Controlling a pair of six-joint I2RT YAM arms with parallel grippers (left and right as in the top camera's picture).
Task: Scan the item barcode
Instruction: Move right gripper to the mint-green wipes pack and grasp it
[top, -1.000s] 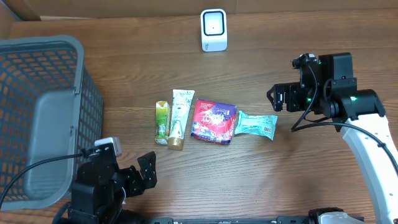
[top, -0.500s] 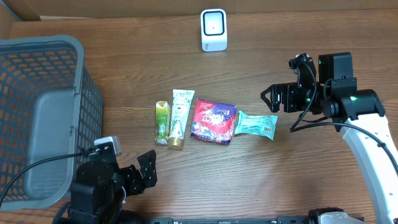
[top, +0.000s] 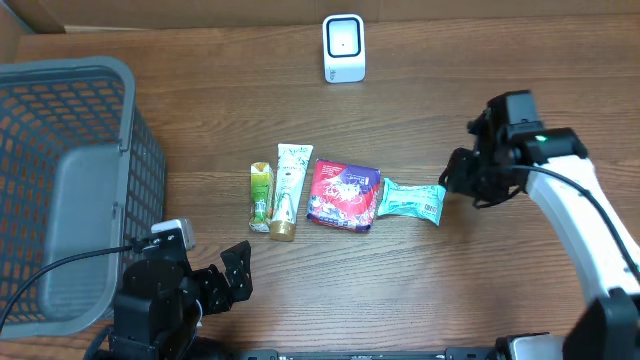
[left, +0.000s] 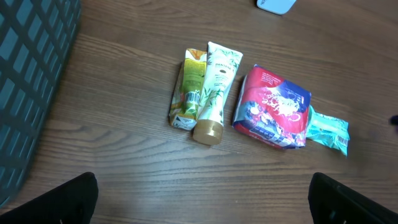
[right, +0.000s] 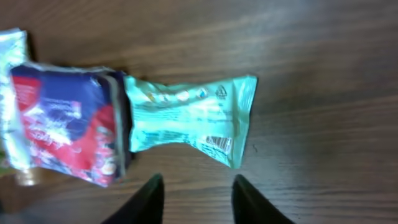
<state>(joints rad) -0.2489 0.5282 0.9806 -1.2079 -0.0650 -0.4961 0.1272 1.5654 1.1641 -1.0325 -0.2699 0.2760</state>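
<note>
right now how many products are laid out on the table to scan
4, in one row mid-table: a small green carton at the left end, a white tube beside it, a red and purple packet, then a teal packet at the right end.

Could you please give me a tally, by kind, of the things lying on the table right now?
Soft packets: 2, the red packet and the teal packet
Tubes: 1, the white tube
Small cartons: 1, the green carton
Scanners: 1, the white scanner
Baskets: 1, the grey basket
Total: 6
</note>
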